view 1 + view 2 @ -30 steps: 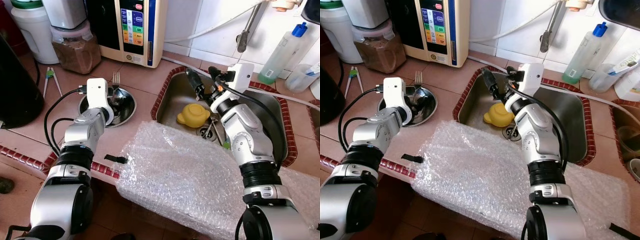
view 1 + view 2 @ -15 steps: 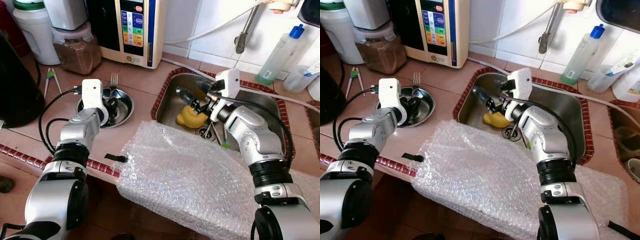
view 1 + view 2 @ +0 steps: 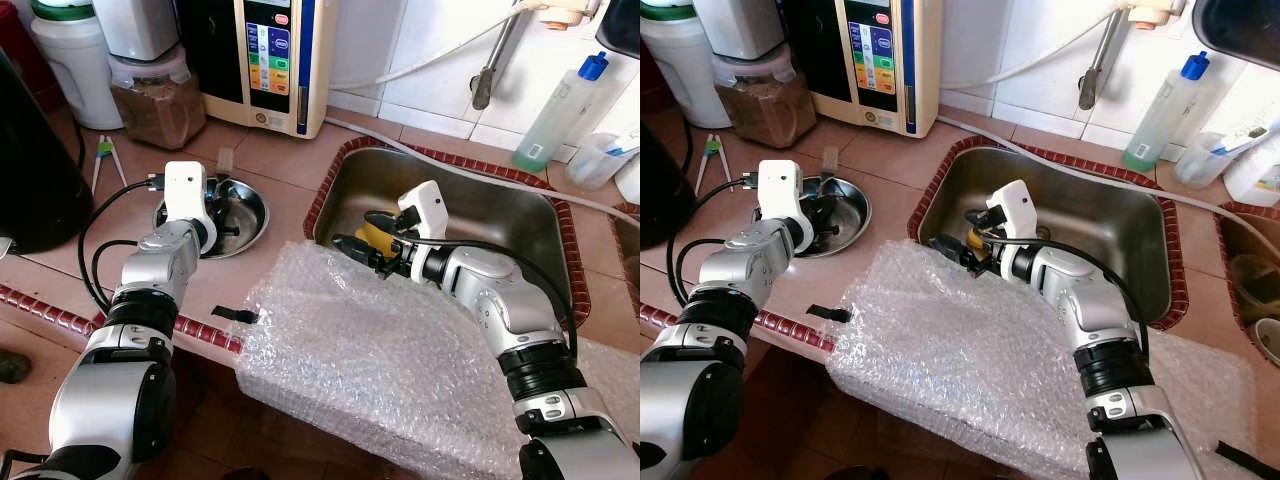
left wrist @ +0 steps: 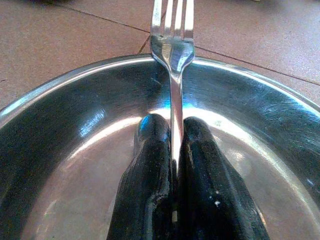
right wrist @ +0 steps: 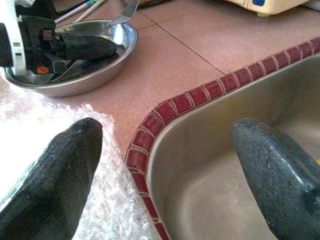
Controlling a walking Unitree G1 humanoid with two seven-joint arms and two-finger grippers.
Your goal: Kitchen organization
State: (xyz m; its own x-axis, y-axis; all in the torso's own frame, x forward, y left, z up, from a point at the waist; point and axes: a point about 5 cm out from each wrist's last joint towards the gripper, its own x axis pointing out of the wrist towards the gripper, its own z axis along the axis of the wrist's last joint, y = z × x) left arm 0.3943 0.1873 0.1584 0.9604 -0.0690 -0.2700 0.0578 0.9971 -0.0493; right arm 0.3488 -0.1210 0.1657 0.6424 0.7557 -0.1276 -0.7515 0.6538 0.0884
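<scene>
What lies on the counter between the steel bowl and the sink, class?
Between the steel bowl and the sink lies bare terracotta tile, then the sink's red tile rim, as the right wrist view shows.

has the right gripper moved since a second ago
Yes. The right gripper has swung from over the sink's far edge down toward the robot and its left, now open at the near-left corner beside the bubble wrap.

Bubble wrap (image 3: 400,360) covers the near tabletop (image 3: 280,160) and overhangs the sink (image 3: 500,210) at its front edge. Bare tabletop lies between the steel bowl (image 3: 250,205) and the sink's red rim. Behind the bowl, a jar (image 3: 150,95) and a water machine (image 3: 265,60) block the wall side. The sink's right half is open.
</scene>
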